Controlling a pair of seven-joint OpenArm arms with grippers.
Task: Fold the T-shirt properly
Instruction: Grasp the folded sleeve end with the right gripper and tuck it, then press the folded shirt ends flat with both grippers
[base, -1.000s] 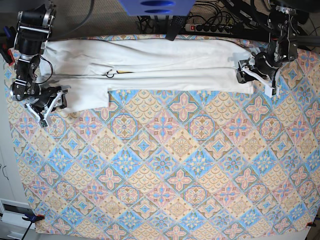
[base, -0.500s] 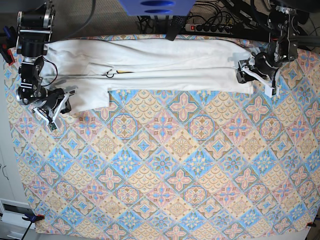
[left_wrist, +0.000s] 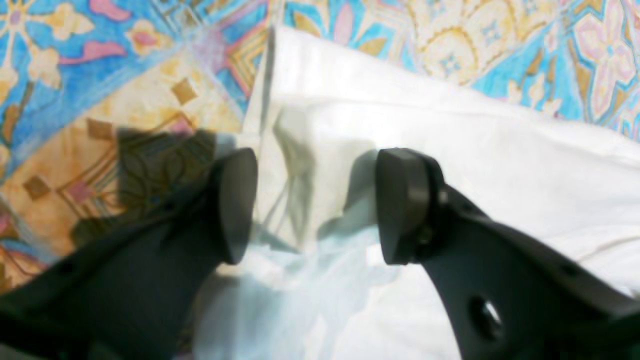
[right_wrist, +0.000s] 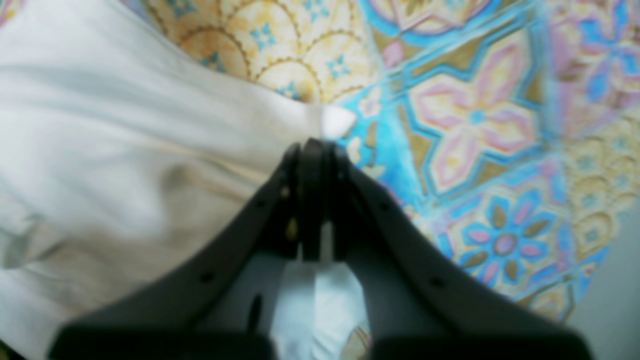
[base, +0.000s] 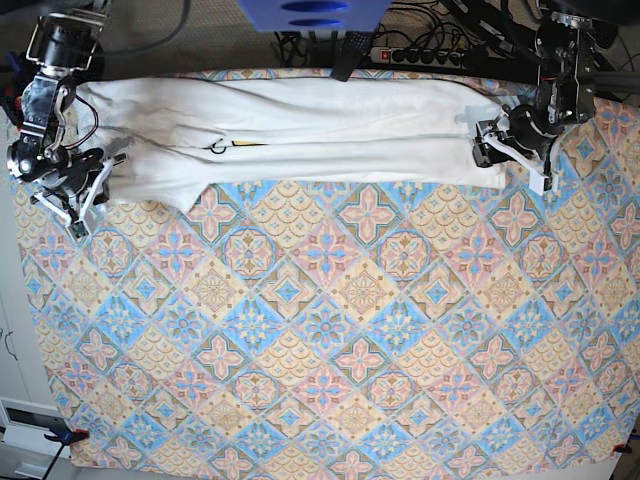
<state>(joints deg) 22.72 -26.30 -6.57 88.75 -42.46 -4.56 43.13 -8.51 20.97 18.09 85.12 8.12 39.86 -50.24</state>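
T-shirt white, long folded strip; right claw pinching its corner, left claw agape.

White T-shirt folded lengthwise, long band along far edge.

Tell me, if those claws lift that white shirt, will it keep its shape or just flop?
Probably flop: the T-shirt lies in soft folds and wrinkles on the patterned cloth. It likely bunches where pinched, as at the right gripper, whose jaws are shut on a corner. It looks thin and light; the fabric between the left gripper fingers seems almost translucent.
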